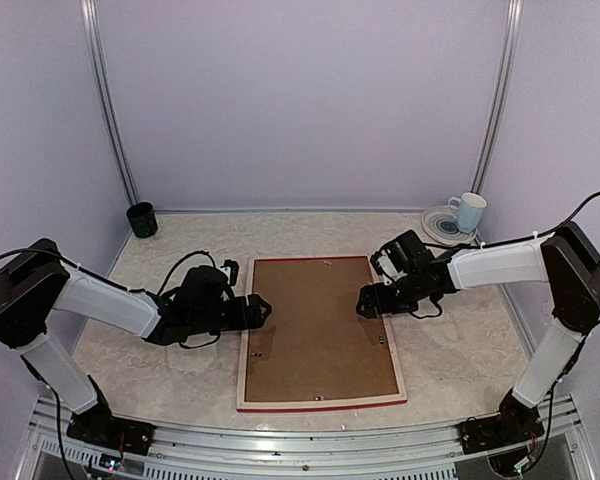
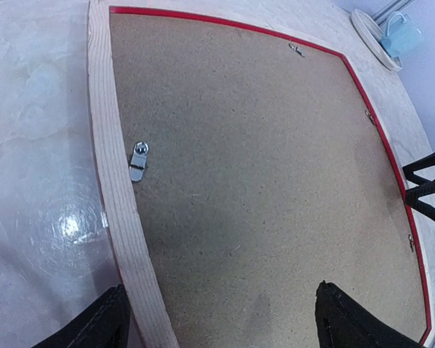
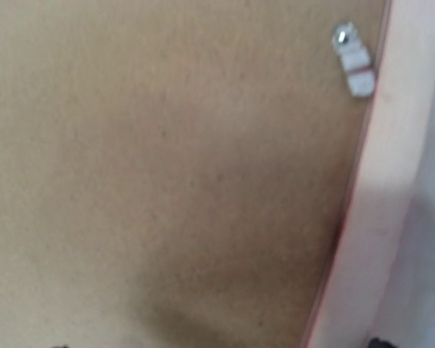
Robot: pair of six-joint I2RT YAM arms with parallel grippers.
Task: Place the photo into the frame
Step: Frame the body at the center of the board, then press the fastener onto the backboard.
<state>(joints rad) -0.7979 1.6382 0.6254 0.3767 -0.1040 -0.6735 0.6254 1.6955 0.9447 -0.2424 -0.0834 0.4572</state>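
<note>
Here: frame face-down at mid-table, both claws spread.
The frame [image 1: 244, 350] lies flat, backing board [image 1: 318, 330] up. The left gripper [image 1: 263, 308] straddles its left rail and the right gripper [image 1: 364, 300] hangs over its right edge, both with fingers apart and empty; table [image 1: 460, 350] shows either side.

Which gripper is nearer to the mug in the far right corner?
Right. The right gripper is at the right edge of the frame, on the side of the mug; the left gripper is at the frame's left edge, farther away.
</note>
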